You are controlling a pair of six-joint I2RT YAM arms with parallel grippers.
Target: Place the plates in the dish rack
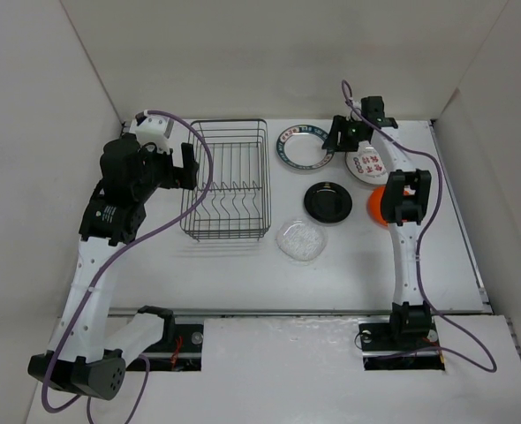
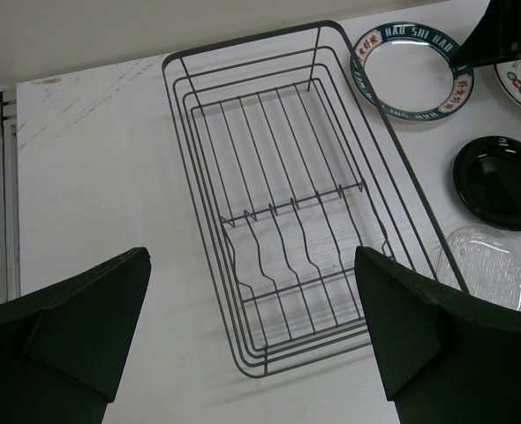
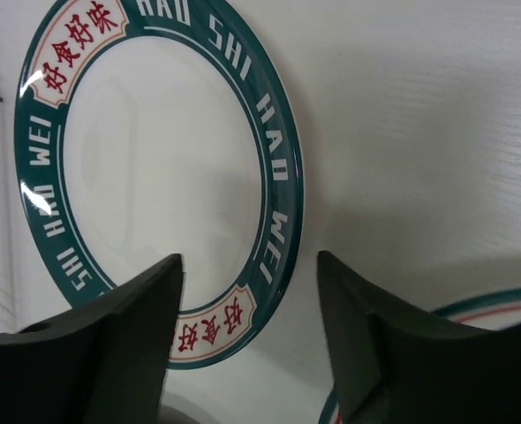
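The dish rack point(image 1: 225, 181), a dark wire basket with divider tines, holds nothing; it fills the left wrist view point(image 2: 287, 194). The dark-rimmed plate point(image 1: 301, 147) lies right of it. My right gripper point(image 1: 340, 140) is open just above that plate's right rim; in the right wrist view its fingers straddle the rim point(image 3: 283, 177), gripper point(image 3: 250, 261). The red-character plate point(image 1: 366, 165), black plate point(image 1: 328, 201), orange plate point(image 1: 377, 205) (partly hidden by the right arm) and clear glass plate point(image 1: 300, 239) lie on the table. My left gripper point(image 1: 186, 168) is open and empty at the rack's left side point(image 2: 252, 261).
White walls enclose the table on the left, back and right. The red-character plate's rim point(image 3: 486, 300) lies close beside the right finger. The black plate point(image 2: 501, 181) and glass plate point(image 2: 490, 265) lie just right of the rack.
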